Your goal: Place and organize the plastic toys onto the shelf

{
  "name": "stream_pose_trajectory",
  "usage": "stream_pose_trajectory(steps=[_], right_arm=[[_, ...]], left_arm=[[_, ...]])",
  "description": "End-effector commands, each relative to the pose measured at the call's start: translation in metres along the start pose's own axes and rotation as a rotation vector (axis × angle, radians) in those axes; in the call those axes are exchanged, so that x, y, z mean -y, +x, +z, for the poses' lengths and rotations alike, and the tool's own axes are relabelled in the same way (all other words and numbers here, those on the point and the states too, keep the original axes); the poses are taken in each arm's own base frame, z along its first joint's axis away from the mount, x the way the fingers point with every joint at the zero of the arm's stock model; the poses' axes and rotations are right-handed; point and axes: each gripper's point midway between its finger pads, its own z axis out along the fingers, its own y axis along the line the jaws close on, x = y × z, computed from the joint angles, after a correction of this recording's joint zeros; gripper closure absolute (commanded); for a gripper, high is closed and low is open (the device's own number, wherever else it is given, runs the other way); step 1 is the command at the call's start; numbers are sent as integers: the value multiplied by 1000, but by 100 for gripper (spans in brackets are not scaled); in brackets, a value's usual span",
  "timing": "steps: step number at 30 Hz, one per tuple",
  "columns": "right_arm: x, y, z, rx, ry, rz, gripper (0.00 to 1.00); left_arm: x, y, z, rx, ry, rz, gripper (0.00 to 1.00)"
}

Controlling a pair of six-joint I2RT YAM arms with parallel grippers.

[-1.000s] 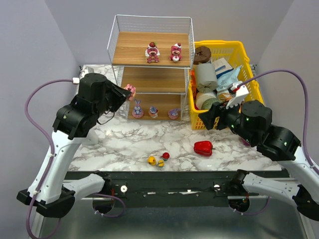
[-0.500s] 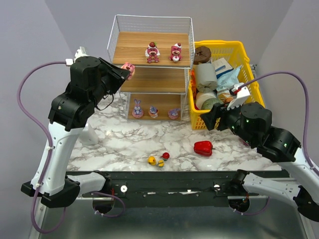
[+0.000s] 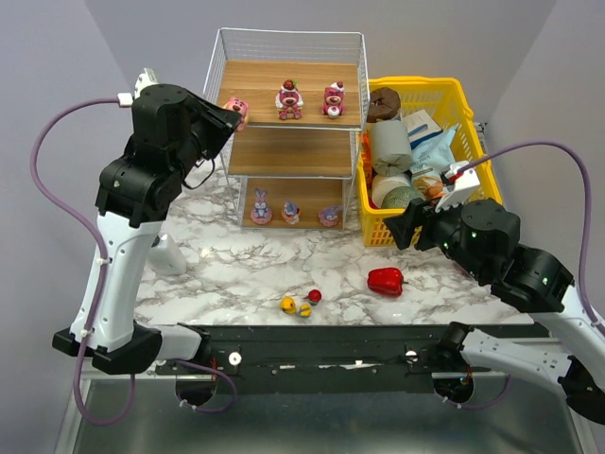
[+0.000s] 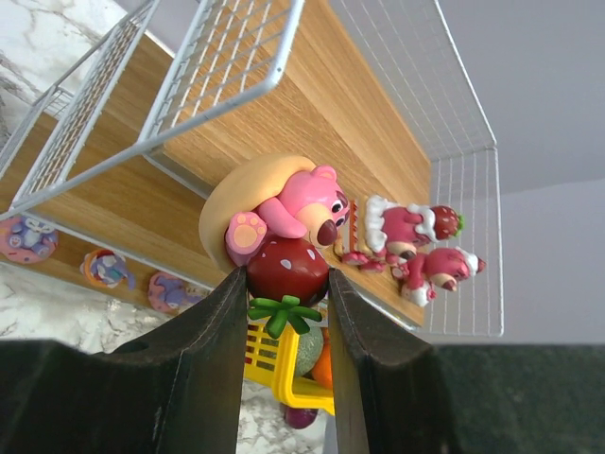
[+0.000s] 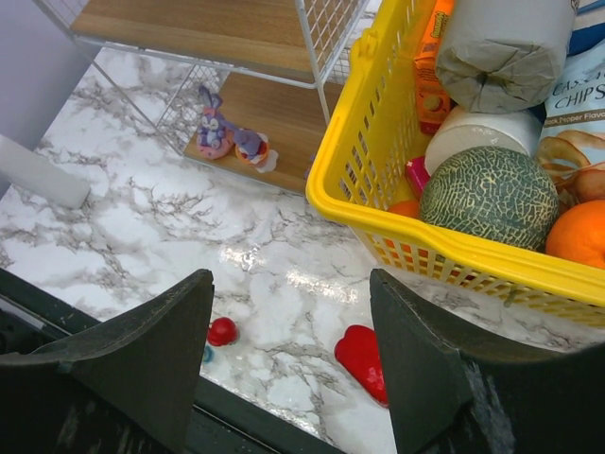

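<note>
Grey walls all round, and a white marble worktop (image 3: 236, 255) with both arms bolted at its near edge. Calling the far wall 12 o'clock, the shelf (image 3: 288, 132) stands at 12. A yellow basket (image 3: 463, 104) crammed with groceries sits right against its side, at about 2.

The left arm is up high. The left fingers (image 4: 203, 369) are clamped on a pink bear (image 4: 284, 213) that hugs a strawberry, and they pinch it right on the red berry. The bear hangs in the air at the 9 o'clock end of the top tier, just beside the wire rim, upright. Honestly can't tell if it's touching the wire.

On that top board a pink cake toy (image 3: 290, 99) and a second pink bear (image 3: 333, 98) stand side by side, upright. Down on the bottom board three purple bunnies (image 3: 291, 210) sit in a row.

Out on the marble at 6 o'clock there's a tight cluster of little yellow and red ducks (image 3: 301, 303). A red bell pepper (image 3: 385, 280) lies near them at about 5.

The right fingers (image 5: 142, 369) are spread wide with nothing between them. They hover over the worktop around 4 o'clock, just in front of the basket. The wrist camera there looks at a melon (image 5: 489, 197) and an orange (image 5: 577, 232) inside.
</note>
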Motion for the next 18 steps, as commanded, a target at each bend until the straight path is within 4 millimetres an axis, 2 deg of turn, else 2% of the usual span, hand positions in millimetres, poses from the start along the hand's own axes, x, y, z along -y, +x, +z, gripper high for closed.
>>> stream_pose_trajectory(steps=[1, 7, 18], right_arm=[[9, -2, -3, 24, 36, 0, 25], [10, 0, -4, 25, 34, 6, 25], [10, 8, -1, 12, 35, 12, 25]], left_arm=[[6, -6, 7, 1, 15, -24, 85], [8, -8, 13, -15, 6, -20, 73], [4, -12, 20, -31, -12, -23, 60]])
